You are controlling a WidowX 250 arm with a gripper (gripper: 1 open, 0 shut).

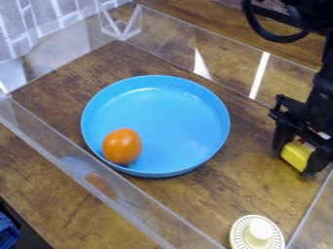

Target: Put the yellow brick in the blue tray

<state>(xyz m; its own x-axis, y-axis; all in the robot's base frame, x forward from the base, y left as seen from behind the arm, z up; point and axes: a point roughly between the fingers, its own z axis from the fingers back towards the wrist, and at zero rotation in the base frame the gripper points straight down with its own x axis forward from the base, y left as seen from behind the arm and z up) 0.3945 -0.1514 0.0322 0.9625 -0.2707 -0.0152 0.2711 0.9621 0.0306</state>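
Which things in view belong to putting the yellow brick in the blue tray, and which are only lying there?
For the job:
- yellow brick, at the gripper
- blue tray

Just lying about:
- orange fruit, inside the tray
- cream ridged disc

We can read no words, brands, numbers or signs anywhere in view; any print on the yellow brick (298, 157) is too small for us to make out.

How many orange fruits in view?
1. The orange sits inside the blue tray, toward its near-left side. The gripper could be hiding others.
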